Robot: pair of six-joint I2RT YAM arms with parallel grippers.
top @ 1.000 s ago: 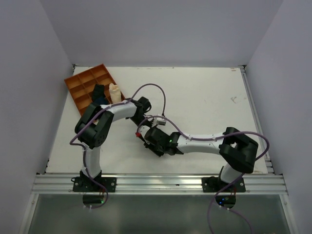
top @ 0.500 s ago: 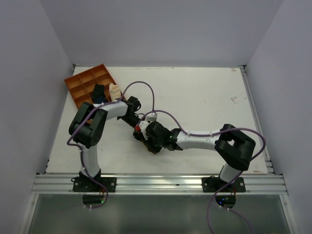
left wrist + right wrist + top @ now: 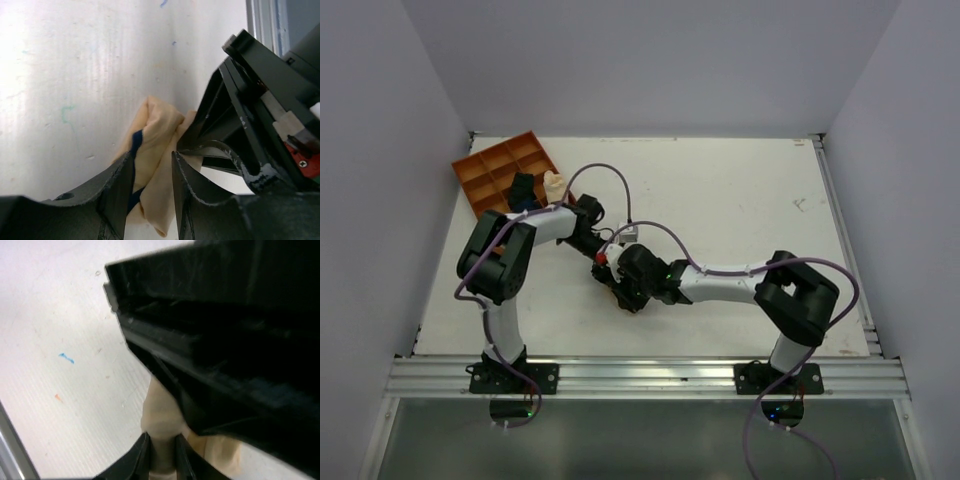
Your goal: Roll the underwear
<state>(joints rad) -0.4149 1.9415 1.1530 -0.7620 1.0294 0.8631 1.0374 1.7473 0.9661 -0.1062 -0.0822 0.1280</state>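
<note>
Left wrist view: with left gripper (image 3: 151, 165) part open over the underwear and right gripper (image 3: 161, 445) pinching it toward the table's (image 3: 75, 75) near edge, roll evenly, folds tight.

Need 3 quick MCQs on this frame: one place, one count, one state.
1. Where is the beige cloth underwear with dark edge band?
A near left corner
B on the white table, between left gripper and right gripper
C far right corner
2. How many cloth rolls are in the orange compartment tray?
A none
B four
C two
3. What is the right gripper's state?
A shut on the underwear
B wide open, empty
C out of view

Key:
1 B, the left wrist view shows it there.
2 C, a dark blue roll and a cream roll.
3 A, its fingers pinch the cloth.
</note>
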